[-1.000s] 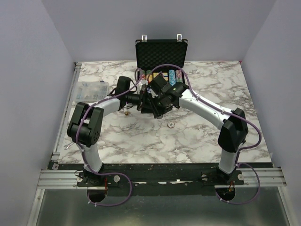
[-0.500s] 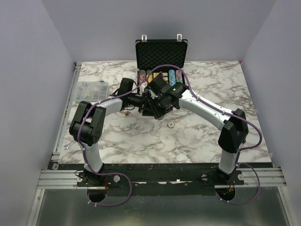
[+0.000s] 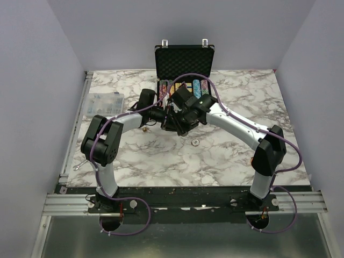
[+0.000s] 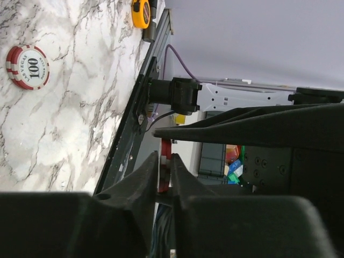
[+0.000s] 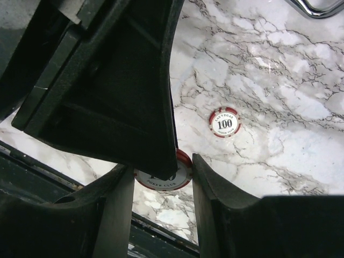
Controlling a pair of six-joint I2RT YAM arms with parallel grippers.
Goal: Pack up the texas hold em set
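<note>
The black case [image 3: 184, 62] stands open at the back of the marble table, with rows of coloured chips [image 3: 183, 86] in its base. In front of it my two grippers meet above the table, the left gripper [image 3: 165, 117] against the right gripper [image 3: 180, 119]. A red-and-white poker chip [image 5: 164, 181] spans the right gripper [image 5: 160, 171], which is shut on its rim. That same chip [image 4: 165, 145] shows edge-on in the left gripper [image 4: 164, 161], which is shut on its two faces. Another "100" chip [image 3: 195, 142] lies flat on the table nearby [image 5: 224, 122].
A clear plastic box [image 3: 104, 101] sits at the table's left edge. A yellow tape measure [image 4: 141, 13] lies by the metal rail. A small object [image 3: 144, 129] rests on the marble under the left forearm.
My left arm has reached a little further right, and its jaws have closed onto the chip that the right gripper holds. The right gripper has stayed in place.
</note>
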